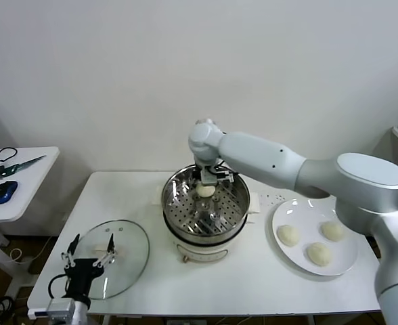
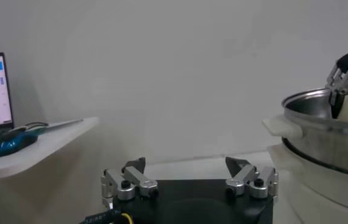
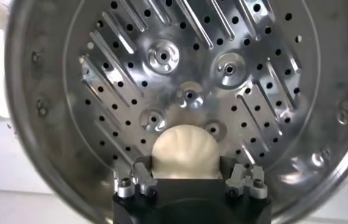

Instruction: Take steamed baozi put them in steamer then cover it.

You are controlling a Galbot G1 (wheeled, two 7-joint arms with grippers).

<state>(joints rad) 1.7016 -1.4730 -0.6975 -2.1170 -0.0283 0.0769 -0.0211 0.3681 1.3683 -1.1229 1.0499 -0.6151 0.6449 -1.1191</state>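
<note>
The steamer [image 1: 206,213] stands mid-table [image 1: 253,284] before me. My right gripper [image 1: 206,181] reaches into it from the right, above its far side, with one baozi [image 3: 183,152] between my fingers over the perforated tray [image 3: 180,73]. Three baozi [image 1: 289,235] lie on the plate [image 1: 283,261] to the steamer's right. The cover [image 1: 128,250] lies flat to its left (my left gripper [image 1: 91,261] sits at its near edge).
</note>
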